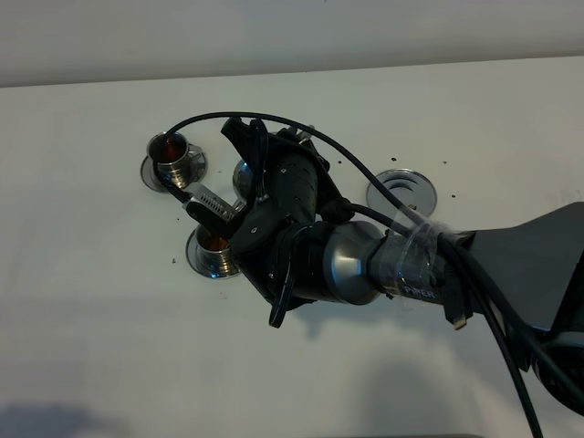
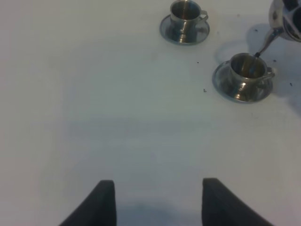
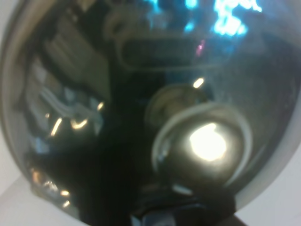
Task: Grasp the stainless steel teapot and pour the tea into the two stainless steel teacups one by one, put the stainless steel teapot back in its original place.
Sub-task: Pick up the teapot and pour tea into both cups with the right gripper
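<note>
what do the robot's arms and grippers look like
The right arm has a black, boxy wrist housing, a rounded silver-grey joint and a dark grey link behind it. Black cables loop over it, bound with clear tape, and a silver plug sits near the wrist. White lettering on the joint's black band reads "PIPER". The left gripper shows two matte black, wedge-shaped fingers.

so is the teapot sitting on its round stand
No, the stand is bare; the teapot hangs with its spout over a cup.
</note>
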Robot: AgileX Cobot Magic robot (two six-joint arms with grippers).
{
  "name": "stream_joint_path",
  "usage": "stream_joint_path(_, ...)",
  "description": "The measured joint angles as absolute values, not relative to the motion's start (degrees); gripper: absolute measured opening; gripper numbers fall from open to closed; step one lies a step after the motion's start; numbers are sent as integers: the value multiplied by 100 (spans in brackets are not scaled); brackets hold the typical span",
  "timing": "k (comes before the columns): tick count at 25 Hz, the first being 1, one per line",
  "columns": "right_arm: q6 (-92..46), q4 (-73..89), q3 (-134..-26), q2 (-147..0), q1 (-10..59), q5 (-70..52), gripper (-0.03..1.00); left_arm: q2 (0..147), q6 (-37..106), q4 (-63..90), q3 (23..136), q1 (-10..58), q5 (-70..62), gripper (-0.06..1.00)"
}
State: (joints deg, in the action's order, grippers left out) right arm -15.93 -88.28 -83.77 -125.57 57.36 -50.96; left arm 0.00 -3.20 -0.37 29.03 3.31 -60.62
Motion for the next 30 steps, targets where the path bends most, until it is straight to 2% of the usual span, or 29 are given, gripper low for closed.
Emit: stream_joint_path(30,-1786,-9424,-8377,-12557,5736,-4990,18,0,-325,-37,2903,331,-6062,45)
